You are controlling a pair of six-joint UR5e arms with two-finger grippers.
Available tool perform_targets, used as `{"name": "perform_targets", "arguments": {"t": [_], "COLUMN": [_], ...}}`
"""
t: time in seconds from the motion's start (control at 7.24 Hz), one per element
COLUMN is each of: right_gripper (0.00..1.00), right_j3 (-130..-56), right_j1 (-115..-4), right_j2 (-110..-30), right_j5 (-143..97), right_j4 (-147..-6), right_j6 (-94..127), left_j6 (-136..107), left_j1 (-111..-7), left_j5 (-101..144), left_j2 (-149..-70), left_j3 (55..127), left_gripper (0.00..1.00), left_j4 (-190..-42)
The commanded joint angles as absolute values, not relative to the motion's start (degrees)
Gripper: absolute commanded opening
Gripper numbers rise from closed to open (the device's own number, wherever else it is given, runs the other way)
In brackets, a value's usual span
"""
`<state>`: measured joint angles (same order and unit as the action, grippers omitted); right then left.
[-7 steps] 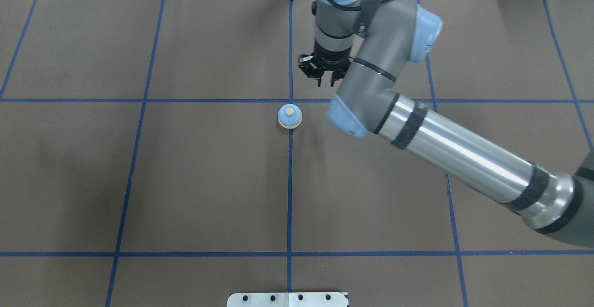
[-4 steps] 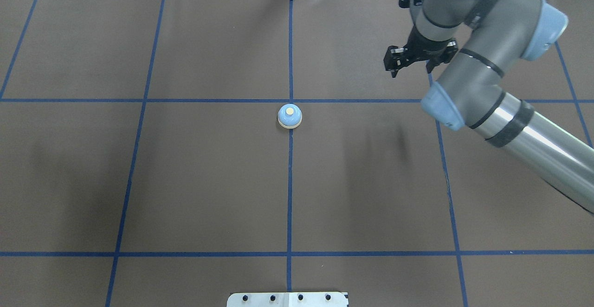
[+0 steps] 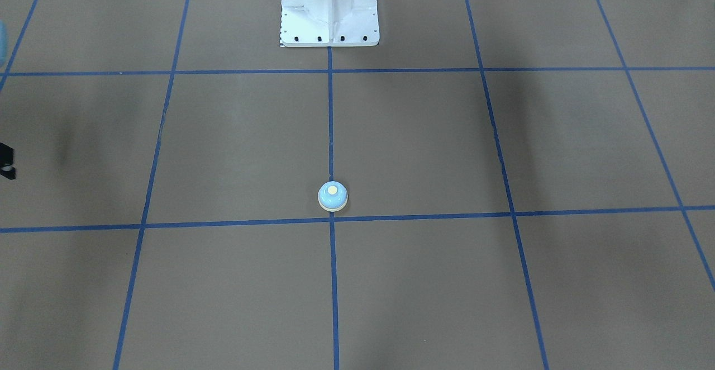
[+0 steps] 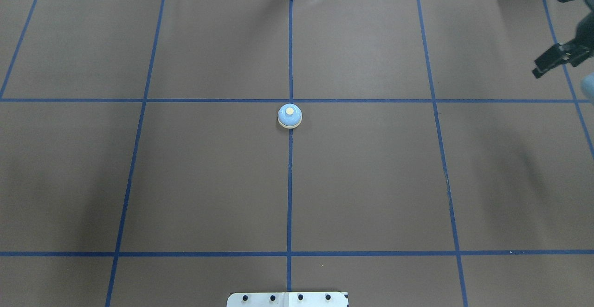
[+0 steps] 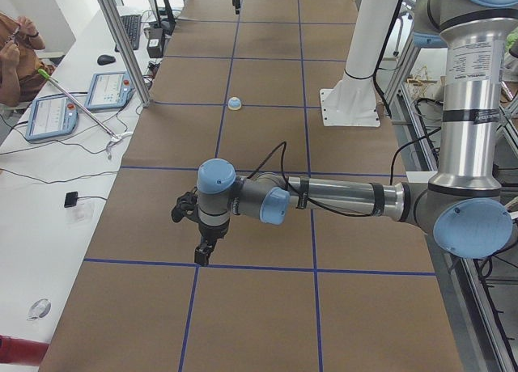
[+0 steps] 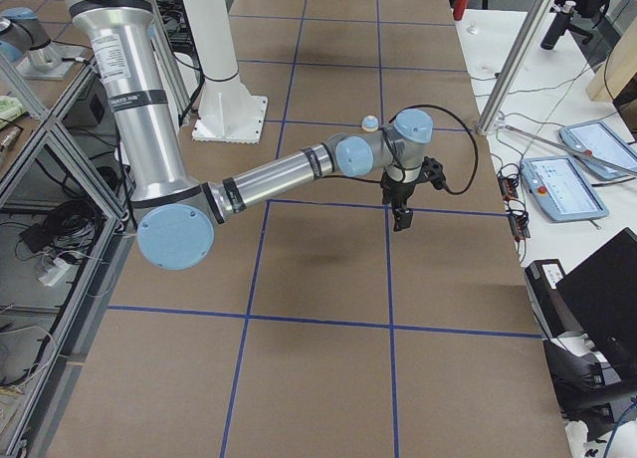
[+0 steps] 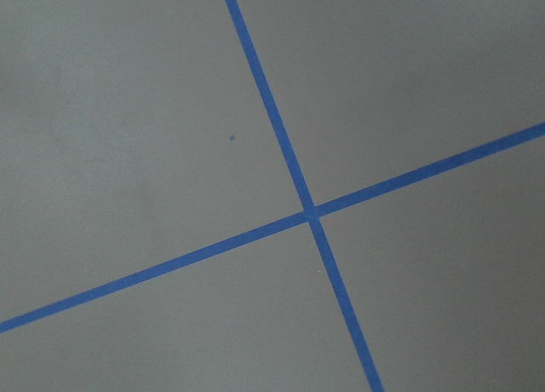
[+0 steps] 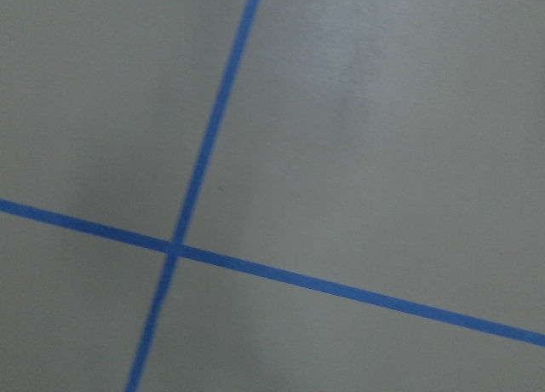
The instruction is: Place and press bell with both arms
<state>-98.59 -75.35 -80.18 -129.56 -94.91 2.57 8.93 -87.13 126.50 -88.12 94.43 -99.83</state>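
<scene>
You have the bell [image 4: 289, 116] midway across the desk [image 4: 209, 182], slightly toward its far edge; the right pincer [image 4: 550, 61] hangs near the right edge, the left pincer [image 5: 202, 255] near the left edge and seemingly farther off; you cannot tell whether either is open or closed.

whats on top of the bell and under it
On top of the bell sits only its pale yellow button; nothing touches it. Underneath is the brown table cover, with the bell straddling a blue tape line; the tape beneath its base is hidden.
</scene>
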Motion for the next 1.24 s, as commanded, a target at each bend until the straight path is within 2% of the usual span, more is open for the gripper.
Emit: {"name": "perform_targets", "arguments": {"t": [0.0,0.41,0.55,1.1], "right_gripper": [1.0,1.0,1.0,1.0], "right_j3": [-98.52,-95.56,-94.49,-94.3], "right_j1": [-85.83,-87.7,-88.5,-90.44], "right_j2": [-90.92,-91.58,-91.84,-94.13], "right_j5": [-130.34,-129.73,-130.07,-134.56], "right_j4": [-94.57,-94.57,-94.57,-95.01], "right_j6": [-13.3,-13.8,-13.45,-11.96], "left_j6": [10.37,10.37,9.41,5.63], "left_j1": [-88.86,-92.19,-92.28,-92.29], "left_j5": [127.09,129.46,129.11,129.2], "left_j2": [-86.67,-83.86,-81.76,-81.39], "left_j3": [94.48,95.62,98.24,100.2], "left_gripper": [1.0,1.0,1.0,1.0], "left_j4": [-97.73,-97.74,-97.73,-97.73]}}
